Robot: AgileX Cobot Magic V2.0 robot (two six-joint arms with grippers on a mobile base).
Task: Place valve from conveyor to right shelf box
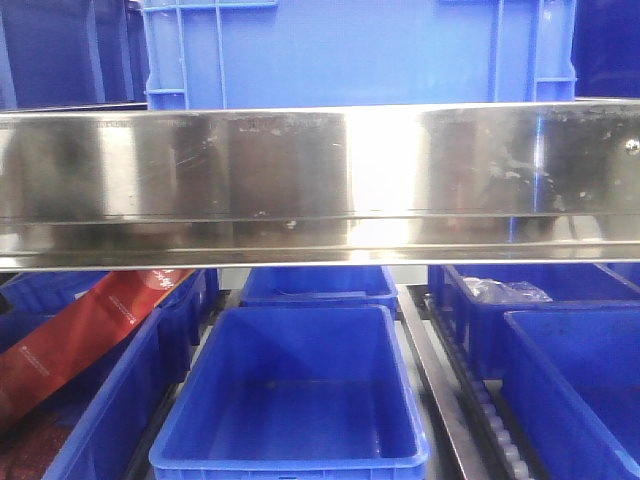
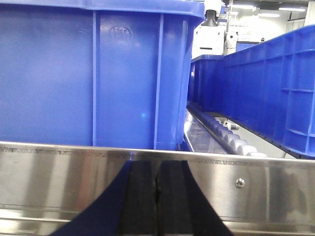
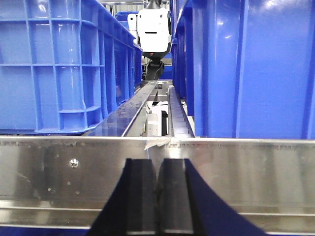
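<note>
No valve and no conveyor show in any view. My left gripper (image 2: 157, 169) is shut with nothing between its black pads, pointing at a steel shelf rail (image 2: 59, 177) with a blue box (image 2: 74, 73) right behind it. My right gripper (image 3: 157, 169) is also shut and empty, facing the same kind of steel rail (image 3: 256, 177), with blue boxes on both sides of a roller lane (image 3: 152, 105). The front view shows the steel rail (image 1: 320, 180) across the middle, and neither gripper appears there.
Under the rail, an empty blue box (image 1: 295, 385) sits in the centre. A box with red packaging (image 1: 90, 335) is at left, and blue boxes (image 1: 570, 370) lie at right beside a roller track (image 1: 490, 415). Another blue box (image 1: 350, 50) stands above the rail.
</note>
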